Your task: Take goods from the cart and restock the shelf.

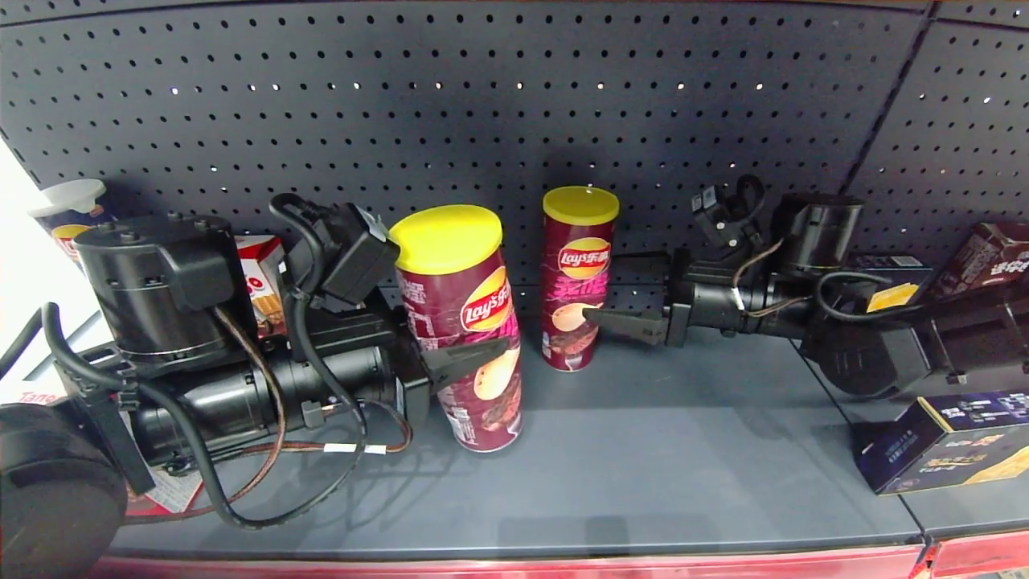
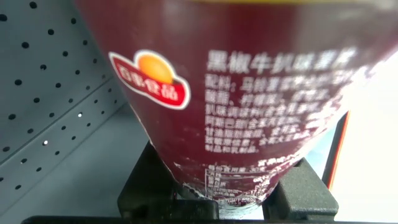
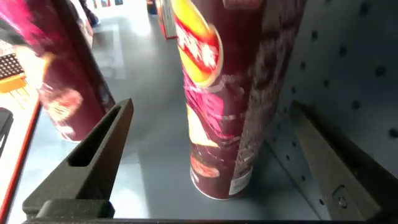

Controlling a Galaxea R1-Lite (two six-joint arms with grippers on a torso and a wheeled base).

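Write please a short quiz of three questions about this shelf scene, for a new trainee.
1. True or false: the right hand is open around the far can.
2. Which holds the near can? A) left hand B) right hand C) nothing
3. Fill in: both lids are ____.
Key: 1 true; 2 A; 3 yellow.

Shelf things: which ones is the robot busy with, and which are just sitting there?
Job: front chip can, in left hand; back chip can, between right hand's open fingers; shelf.
Lying about: blue box, red-and-white box, white-lidded tub.
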